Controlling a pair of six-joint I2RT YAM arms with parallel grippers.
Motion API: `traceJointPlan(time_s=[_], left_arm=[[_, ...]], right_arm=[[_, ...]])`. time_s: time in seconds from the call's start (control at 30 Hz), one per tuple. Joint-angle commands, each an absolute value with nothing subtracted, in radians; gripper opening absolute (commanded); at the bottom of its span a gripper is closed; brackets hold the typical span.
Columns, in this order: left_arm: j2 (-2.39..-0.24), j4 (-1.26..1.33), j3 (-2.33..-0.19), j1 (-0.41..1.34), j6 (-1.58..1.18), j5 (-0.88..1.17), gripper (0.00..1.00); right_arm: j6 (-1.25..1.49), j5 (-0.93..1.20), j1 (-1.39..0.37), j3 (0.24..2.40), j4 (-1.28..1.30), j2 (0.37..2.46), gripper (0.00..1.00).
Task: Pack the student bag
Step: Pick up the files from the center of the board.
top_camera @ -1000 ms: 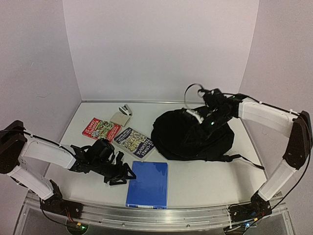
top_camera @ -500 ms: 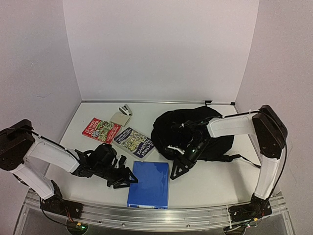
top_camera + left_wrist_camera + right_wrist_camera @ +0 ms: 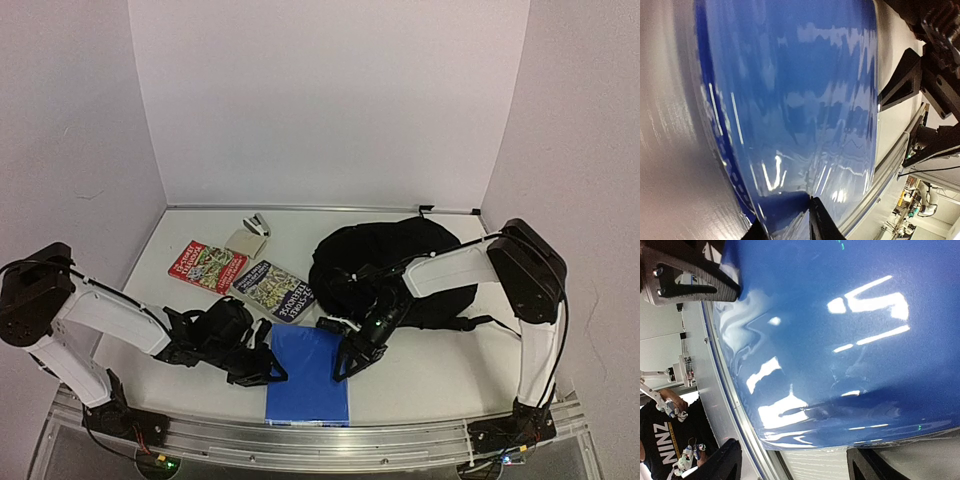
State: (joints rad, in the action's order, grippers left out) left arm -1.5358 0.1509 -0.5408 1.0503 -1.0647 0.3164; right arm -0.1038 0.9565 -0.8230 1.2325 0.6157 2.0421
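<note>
The student bag (image 3: pixel 400 268) lies black and rounded at the back right of the table. A glossy blue folder (image 3: pixel 306 376) lies flat near the front edge. My left gripper (image 3: pixel 270 366) is at the folder's left edge. In the left wrist view the left gripper (image 3: pixel 785 221) has that edge between its jaws, one finger (image 3: pixel 819 222) pressing on the blue cover (image 3: pixel 790 100). My right gripper (image 3: pixel 340 352) stands open at the folder's right edge. In the right wrist view the right gripper (image 3: pixel 800 465) has its fingers spread just short of the folder (image 3: pixel 840 340).
A red book (image 3: pixel 207 264) and a dark book (image 3: pixel 274 290) lie left of the bag, with a small stapler (image 3: pixel 258 222) and a beige pad behind them. An aluminium rail (image 3: pixel 300 432) runs along the front edge. White walls close in three sides.
My right arm swung down from the bag to the folder's right edge. My left gripper slid right onto the folder's left edge and closed. The folder shifted slightly right.
</note>
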Motion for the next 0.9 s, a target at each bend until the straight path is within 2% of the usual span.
traceJointPlan(time_s=[0.0,0.2,0.3,0.47,0.67,0.77,0.87], left_arm=[[-1.481,0.189,-0.617,1.104,-0.975,0.288,0.17],[-1.400,0.170,-0.604,1.108,-0.963,0.237,0.00],[-1.327,0.112,-0.620,1.108,-0.934,0.222,0.00],[-1.216,0.025,-0.671,1.102,-0.897,0.164,0.00],[-1.122,-0.037,-0.760,1.053,-0.841,0.164,0.00],[-1.091,-0.020,-0.791,1.013,-0.824,0.151,0.00],[-1.079,0.089,-0.785,0.921,-0.854,0.230,0.00]], right_arm=[[-0.101,0.897,-0.834,1.202,0.520,2.034,0.72],[-0.114,0.857,-0.834,1.195,0.526,1.942,0.71],[-0.119,0.831,-0.826,1.203,0.536,1.860,0.75],[-0.123,0.812,-0.761,1.236,0.588,1.723,0.87],[-0.118,0.799,-0.661,1.282,0.626,1.639,0.97],[-0.114,0.816,-0.628,1.288,0.623,1.647,0.98],[-0.105,0.877,-0.626,1.303,0.617,1.672,0.98]])
